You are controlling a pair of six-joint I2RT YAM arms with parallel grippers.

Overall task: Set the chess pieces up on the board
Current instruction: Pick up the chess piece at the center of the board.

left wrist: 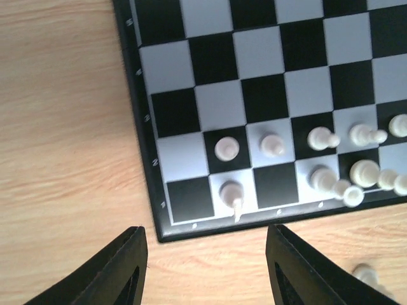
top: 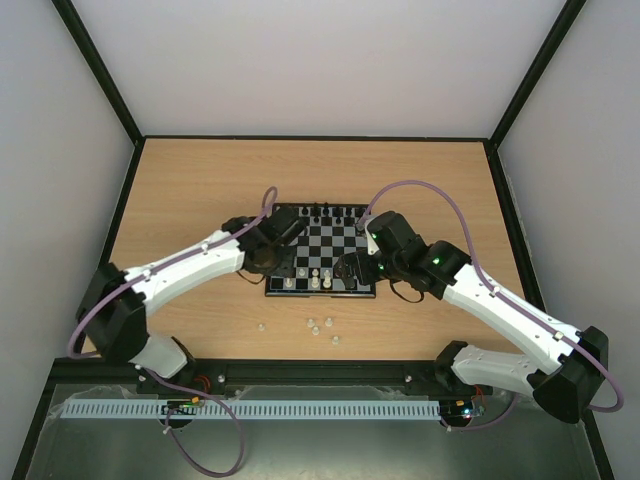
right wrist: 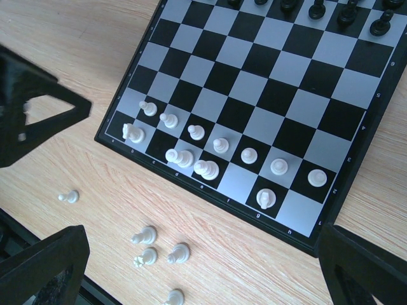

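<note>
1. 5 loose white pieces (right wrist: pixel 145 236) lie on the table (right wrist: pixel 76 51), outside the near edge of the board (right wrist: pixel 254 89). In the right wrist view, 4 of them cluster in the gap between the right gripper (right wrist: pixel 202 254) fingers. A lone piece (right wrist: pixel 68 197) sits just ahead of the finger nearer the left arm.
2. The right gripper's fingers are spread as wide as they go and hold nothing. Its arm reaches forward and inward, with the wrist above the board's near edge, looking down.
3. The left gripper (left wrist: pixel 205 241) has its fingers partly parted with nothing between them. Just beyond its tips is the board's near-left corner. A white back-row piece (left wrist: pixel 232 194) stands 1 square in from that corner.
4. The lone piece appears to stand upright. Whether the 4 clustered pieces stand or lie cannot be told.
5. Judged from this, the right arm is nearer the cluster. It would need to draw back toward its base and lower over 1 piece. Several back-row squares are unfilled.
</note>
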